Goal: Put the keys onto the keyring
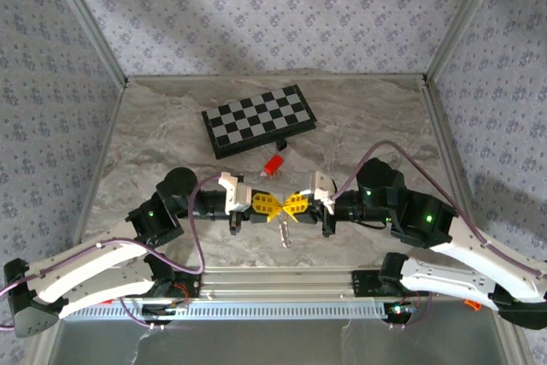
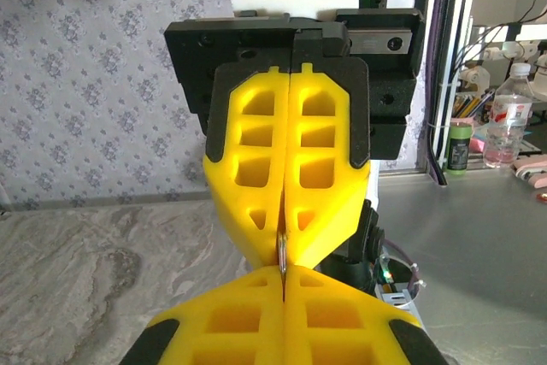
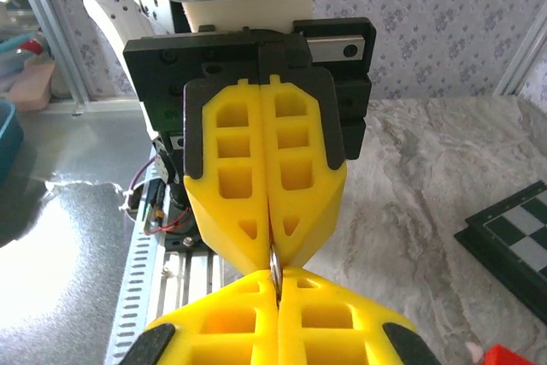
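Pincers meet tip to tip over the near middle of the grey marbled surface (image 1: pixel 171 138): my left pincer (image 1: pixel 273 208) and my right pincer (image 1: pixel 288 206), each with its yellow fingers pressed tight together. A thin silvery metal piece (image 2: pixel 281 248) sits pinched in the seam where the tips touch; I cannot tell whether it is key or chain. Just on the near side of the tips I see a small silvery metal key (image 1: pixel 285 233). On the far side a small red cylinder (image 1: pixel 273 164) lies on the surface. Farther still lies a black-and-white folding chessboard (image 1: pixel 258 120), set at a slant, well apart from my fingers.
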`<action>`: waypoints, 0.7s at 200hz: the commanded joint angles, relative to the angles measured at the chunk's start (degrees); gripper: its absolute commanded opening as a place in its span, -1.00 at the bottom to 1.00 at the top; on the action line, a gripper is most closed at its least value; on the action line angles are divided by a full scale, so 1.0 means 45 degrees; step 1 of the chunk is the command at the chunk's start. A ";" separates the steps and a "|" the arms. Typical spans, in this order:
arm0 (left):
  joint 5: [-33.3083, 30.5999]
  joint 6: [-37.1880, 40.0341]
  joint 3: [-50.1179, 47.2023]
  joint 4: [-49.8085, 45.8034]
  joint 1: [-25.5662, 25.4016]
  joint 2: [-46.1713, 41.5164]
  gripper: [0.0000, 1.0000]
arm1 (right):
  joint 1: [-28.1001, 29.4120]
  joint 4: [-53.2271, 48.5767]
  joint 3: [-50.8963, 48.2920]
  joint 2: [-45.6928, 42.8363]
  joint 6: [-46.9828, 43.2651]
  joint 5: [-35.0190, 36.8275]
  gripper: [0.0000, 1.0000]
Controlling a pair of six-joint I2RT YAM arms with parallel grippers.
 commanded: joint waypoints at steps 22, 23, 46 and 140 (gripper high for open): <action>-0.0965 0.0262 0.0198 -0.0056 -0.0038 -0.0268 -0.98 | -0.0016 -0.1012 0.0455 0.0196 -0.0035 0.0358 -1.00; -0.1047 0.0288 0.0220 -0.0133 -0.0038 -0.0272 -0.96 | -0.0014 -0.1054 0.0488 0.0207 -0.0054 0.0369 -1.00; -0.2152 0.1269 0.0690 -0.2036 -0.0038 -0.0144 -0.75 | 0.0003 -0.2438 0.1255 0.0784 -0.0454 0.0574 -1.00; -0.2111 0.1565 0.0793 -0.2322 -0.0035 0.0478 -1.00 | 0.0431 -0.5657 0.3724 0.3228 -0.1809 0.0448 -1.00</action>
